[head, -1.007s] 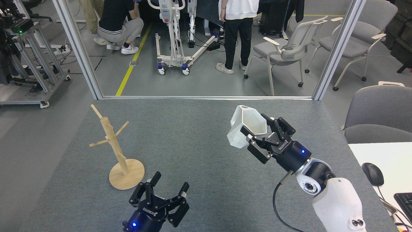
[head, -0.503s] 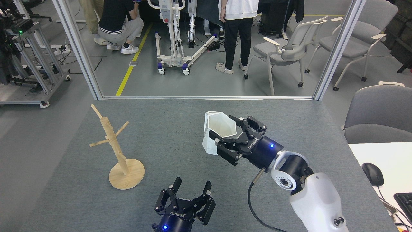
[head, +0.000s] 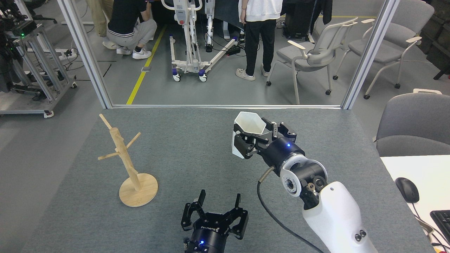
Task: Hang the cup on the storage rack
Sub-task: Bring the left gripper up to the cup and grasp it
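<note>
My right gripper (head: 251,140) is shut on the white faceted cup (head: 246,133) and holds it above the middle of the grey table, mouth up and tilted a little toward the back. The cup's handle is hidden by the black fingers. The wooden storage rack (head: 128,165) stands on its round base at the table's left, several thin pegs bare, well to the left of the cup. At the table's near edge my left gripper (head: 218,207) is open and holds nothing, below and slightly left of the cup.
The grey felt table (head: 197,147) ends at a metal frame rail (head: 225,105) at the back. Beyond it are three people, a lift stand and chairs. A grey chair (head: 415,123) and a white desk with a mouse (head: 407,189) stand at the right.
The right arm swung the cup left toward the table's middle, then turned it more upright and slightly back. The open left gripper slid right along the near edge.
</note>
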Controlling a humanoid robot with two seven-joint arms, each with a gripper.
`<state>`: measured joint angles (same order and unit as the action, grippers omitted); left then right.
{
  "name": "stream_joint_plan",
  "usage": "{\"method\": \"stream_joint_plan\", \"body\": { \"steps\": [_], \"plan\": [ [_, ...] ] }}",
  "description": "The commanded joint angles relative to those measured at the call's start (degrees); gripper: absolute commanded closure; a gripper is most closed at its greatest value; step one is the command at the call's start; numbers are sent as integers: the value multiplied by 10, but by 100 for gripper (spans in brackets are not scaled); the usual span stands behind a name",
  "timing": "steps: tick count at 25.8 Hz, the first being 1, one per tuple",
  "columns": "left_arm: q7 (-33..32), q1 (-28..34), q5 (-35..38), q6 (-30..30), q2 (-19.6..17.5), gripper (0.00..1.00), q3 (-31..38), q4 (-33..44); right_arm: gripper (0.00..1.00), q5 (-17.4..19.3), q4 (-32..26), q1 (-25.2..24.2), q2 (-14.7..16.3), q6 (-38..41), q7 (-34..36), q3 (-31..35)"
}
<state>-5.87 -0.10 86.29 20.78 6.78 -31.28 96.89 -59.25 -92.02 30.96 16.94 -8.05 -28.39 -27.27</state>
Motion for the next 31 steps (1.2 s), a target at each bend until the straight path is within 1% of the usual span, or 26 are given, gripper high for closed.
{"method": "stream_joint_plan", "body": {
  "steps": [1,3,5,7,9,11,13,15,18,20,22,26,31],
  "plan": [
    [-34,-39,7,38,4,4,-31,-11,100,-10,-9,8,-4,-60,-13,-19],
    [-41,-57,8,55,6,4,-45,-16,100,-26,-11,11,-9,-104,-14,-38],
    [-49,-71,7,58,7,4,-46,-29,100,-44,-11,24,-31,-153,-14,-55],
    [-69,-91,7,54,8,4,-46,-52,100,-64,-11,34,-46,-194,-19,-65],
    [-95,-118,6,52,8,4,-46,-71,100,-76,-9,46,-52,-214,-38,-74],
    [-116,-147,5,51,10,4,-46,-86,100,-79,-7,50,-56,-223,-50,-76],
    [-127,-174,1,51,11,4,-46,-103,100,-80,-4,51,-60,-229,-50,-77],
    [-129,-188,0,55,12,4,-44,-114,100,-80,-4,51,-65,-232,-50,-88],
    [-130,-191,0,67,12,4,-40,-112,100,-81,-2,51,-72,-253,-51,-94],
    [-129,-191,0,96,11,4,-41,-110,100,-83,0,51,-77,-266,-58,-96],
    [-126,-190,-1,116,11,4,-42,-110,100,-97,1,50,-81,-276,-73,-96],
    [-125,-190,-2,131,11,4,-41,-109,100,-104,4,48,-94,-288,-84,-97],
    [-122,-191,-1,131,12,4,-42,-108,100,-105,4,46,-95,-289,-84,-98]
  ]
}}
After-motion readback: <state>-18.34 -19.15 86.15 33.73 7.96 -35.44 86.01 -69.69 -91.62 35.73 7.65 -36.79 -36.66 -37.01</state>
